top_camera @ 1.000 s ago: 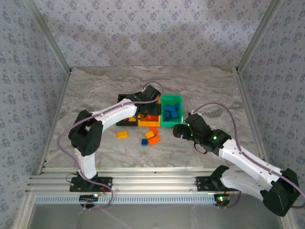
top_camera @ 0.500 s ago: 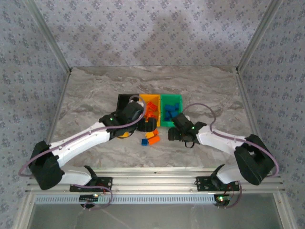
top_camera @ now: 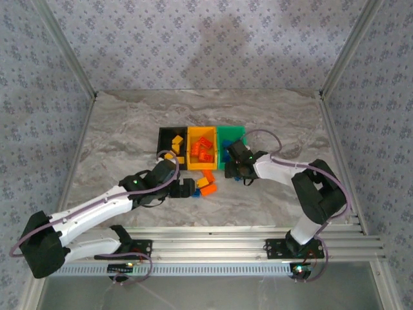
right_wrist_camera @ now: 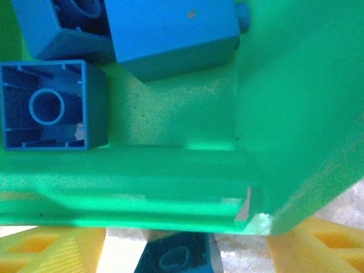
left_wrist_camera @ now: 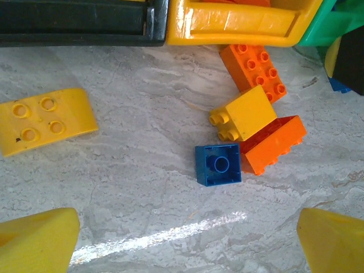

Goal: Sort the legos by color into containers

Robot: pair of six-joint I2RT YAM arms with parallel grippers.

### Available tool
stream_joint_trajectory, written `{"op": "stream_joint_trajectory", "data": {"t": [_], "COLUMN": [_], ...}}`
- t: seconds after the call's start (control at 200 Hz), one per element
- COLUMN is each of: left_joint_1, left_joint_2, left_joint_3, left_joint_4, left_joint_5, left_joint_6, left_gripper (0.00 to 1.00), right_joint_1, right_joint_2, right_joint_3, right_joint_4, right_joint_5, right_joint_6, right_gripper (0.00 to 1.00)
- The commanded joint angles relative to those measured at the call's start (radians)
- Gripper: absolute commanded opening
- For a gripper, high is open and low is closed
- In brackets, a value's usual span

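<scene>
Left pincer, spread wide, hovers with the small blue square plastic brick just ahead, roughly centred between its jaws.

Grey-lilac floral-patterned wall panels enclose grey-veined marble-look tabletop on three sides. Slanted silver aluminium corner posts. Ribbed aluminium rail along near edge. Soft even light.

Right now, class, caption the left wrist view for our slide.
Jaws open, the left gripper hovers above a blue plastic brick beside a yellow plastic brick and an orange plastic brick.
</scene>
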Motion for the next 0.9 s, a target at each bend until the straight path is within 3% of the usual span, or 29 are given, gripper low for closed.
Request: {"op": "stream_joint_trajectory", "data": {"t": [0.0,0.23,0.59,0.785,0.894], "left_joint_1": [0.004,0.007,0.008,0.010,0.010], "left_joint_2": [-0.015,-0.008,-0.026,-0.090,-0.136], "left_joint_3": [-0.009,-0.021,-0.032,-0.069,-0.099], "left_joint_4": [-0.003,0.008,-0.002,-0.012,-0.007], "left_joint_5": [-0.021,-0.010,-0.025,-0.048,-0.067], "left_joint_6": [-0.015,-0.016,-0.015,-0.024,-0.033], "left_gripper": [0.98,0.99,0.99,1.00,1.00], "right_joint_1": [-0.006,0.043,0.077,0.115,0.088], "right_joint_2": [0.016,-0.027,-0.083,-0.261,-0.267], "right_joint_3": [0.024,-0.040,-0.069,-0.025,0.047], "right_joint_4": [-0.005,0.007,0.009,-0.068,-0.106], "right_joint_5": [0.011,0.015,0.031,0.051,0.037], "right_joint_6": [-0.027,0.000,0.013,0.008,0.004], "right_gripper": [0.72,0.68,0.39,0.37,0.37]}}
